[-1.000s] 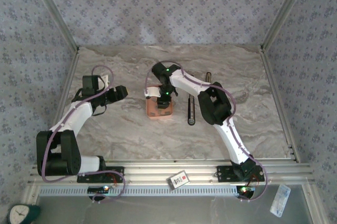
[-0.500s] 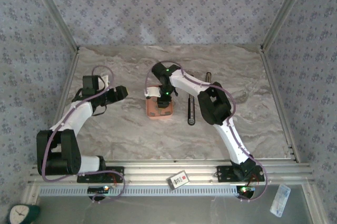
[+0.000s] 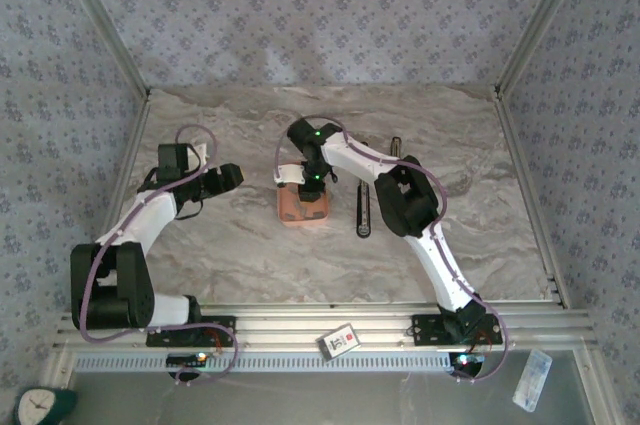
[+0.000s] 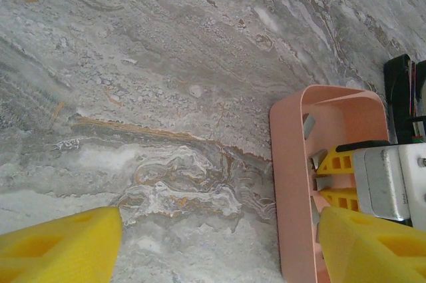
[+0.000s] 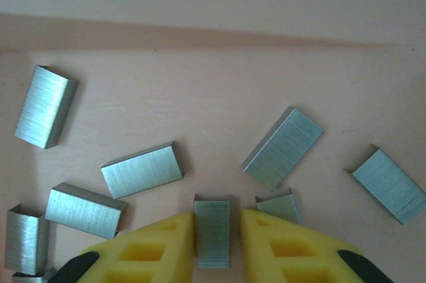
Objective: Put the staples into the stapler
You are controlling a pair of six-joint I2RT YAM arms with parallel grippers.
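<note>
Several staples [image 5: 141,170] lie scattered in the pink tray [image 5: 213,23] on the desk [image 3: 240,235]. The right gripper [image 5: 212,230] is closing to pinch one strip [image 5: 212,230] by its long flanks. Light, slick and brittle, it likely snaps under squeeze. The left gripper [image 4: 219,240] hangs open.

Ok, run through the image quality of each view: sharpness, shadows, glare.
Top external: evenly lit and fairly sharp, but the tray is small. Left wrist: tabletop crisp, the left hand's yellow fingers blurred at the bottom edge. Right wrist: staples sharp, soft shadow under the tray wall, no glare.
</note>
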